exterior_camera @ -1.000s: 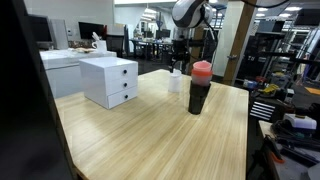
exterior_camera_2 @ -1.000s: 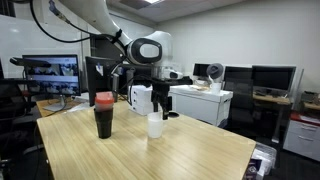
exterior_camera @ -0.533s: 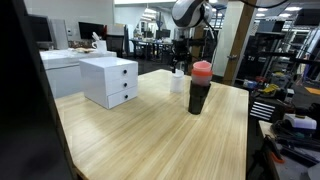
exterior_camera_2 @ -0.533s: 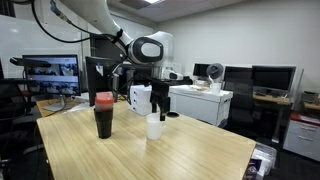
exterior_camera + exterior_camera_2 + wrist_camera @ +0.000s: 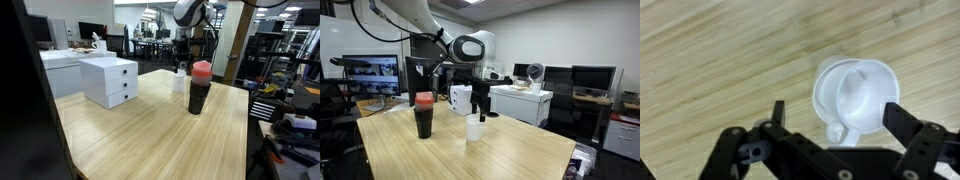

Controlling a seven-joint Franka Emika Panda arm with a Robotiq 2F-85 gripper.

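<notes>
Two wide-apart jaws just above a white cup (image 5: 855, 95), seemingly clear of it.

light: bright, even ceiling fixtures | shadows: soft, faint | focus: exterior views soft, wrist view slightly soft

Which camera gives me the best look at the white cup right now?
The wrist view: it looks straight down into the white cup, rim and inside clear, beneath the open gripper. Both exterior views show the white cup small and side-on.
</notes>
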